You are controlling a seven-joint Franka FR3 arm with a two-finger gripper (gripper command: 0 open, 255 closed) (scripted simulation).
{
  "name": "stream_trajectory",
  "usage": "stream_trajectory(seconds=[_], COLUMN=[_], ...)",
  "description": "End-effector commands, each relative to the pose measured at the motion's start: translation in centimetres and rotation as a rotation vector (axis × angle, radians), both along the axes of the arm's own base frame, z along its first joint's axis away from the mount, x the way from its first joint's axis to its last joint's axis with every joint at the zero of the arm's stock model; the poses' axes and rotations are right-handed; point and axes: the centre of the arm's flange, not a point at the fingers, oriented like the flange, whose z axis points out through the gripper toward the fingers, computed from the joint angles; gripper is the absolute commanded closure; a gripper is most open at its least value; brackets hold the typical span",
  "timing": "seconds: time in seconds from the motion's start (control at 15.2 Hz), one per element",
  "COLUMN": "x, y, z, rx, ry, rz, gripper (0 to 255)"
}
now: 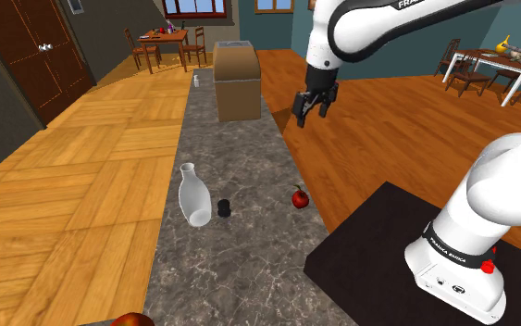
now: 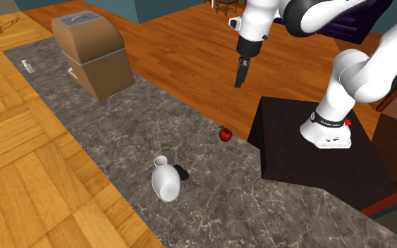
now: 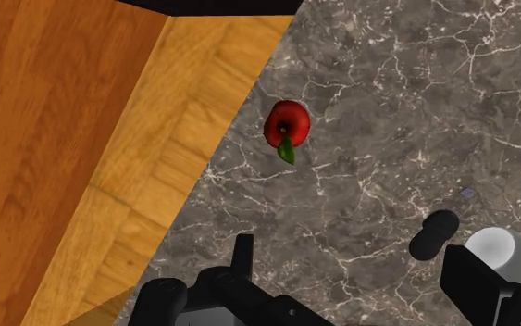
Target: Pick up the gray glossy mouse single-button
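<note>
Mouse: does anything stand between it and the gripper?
Nothing visible. The open gripper hangs above the counter; the dark mouse lies uncovered. The white bottle sits close beside it and could crowd one finger; the apple sits aside.

Red apple [image 1: 299, 197], white vase [image 1: 193, 194], black mouse [image 1: 224, 208], brown box [image 1: 237, 83], grey white-veined marbled countertop [image 1: 249, 264].
</note>
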Motion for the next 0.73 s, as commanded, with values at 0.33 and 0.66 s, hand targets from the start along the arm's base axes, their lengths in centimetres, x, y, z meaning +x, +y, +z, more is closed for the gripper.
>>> stream_trajectory(seconds=[0.33, 0.66], x=[3.8, 6.6], y=[4.5, 7.6], z=[-7.1, -12.1], rx=[0.015, 0.025], ry=[0.015, 0.027], rz=[-0.009, -0.015], gripper=[0, 0])
